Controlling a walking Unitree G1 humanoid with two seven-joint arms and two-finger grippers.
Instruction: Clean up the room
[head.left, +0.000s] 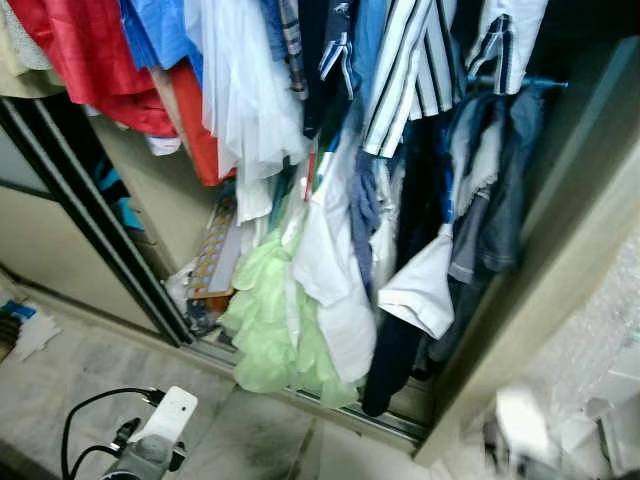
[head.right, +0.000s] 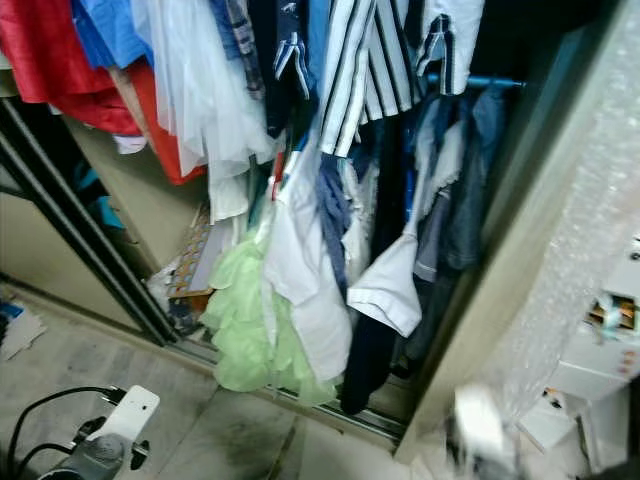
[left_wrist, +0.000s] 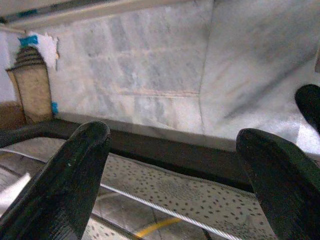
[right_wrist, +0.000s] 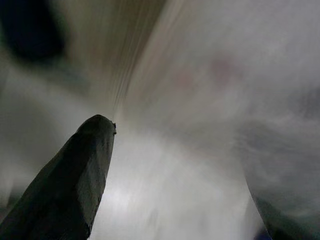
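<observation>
Many garments are hanging packed in the open wardrobe (head.left: 560, 250): a red garment (head.left: 90, 60), a white sheer dress (head.left: 245, 90), a striped shirt (head.left: 415, 70) and denim pieces (head.left: 500, 190). Below, a pale green garment (head.left: 265, 320) is spilling onto the sliding track beside the marble floor (head.left: 90, 380). Lower down, the left pincer (left_wrist: 175, 170) is pointing at the floor, fingers spread wide, nothing between them. Blur is smearing the right pincer (right_wrist: 180, 175); its fingers are standing apart.

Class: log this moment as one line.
scene: open wardrobe, hanging clothes | light green garment spilling over sill | left gripper: open, empty | right gripper: blurred
</observation>
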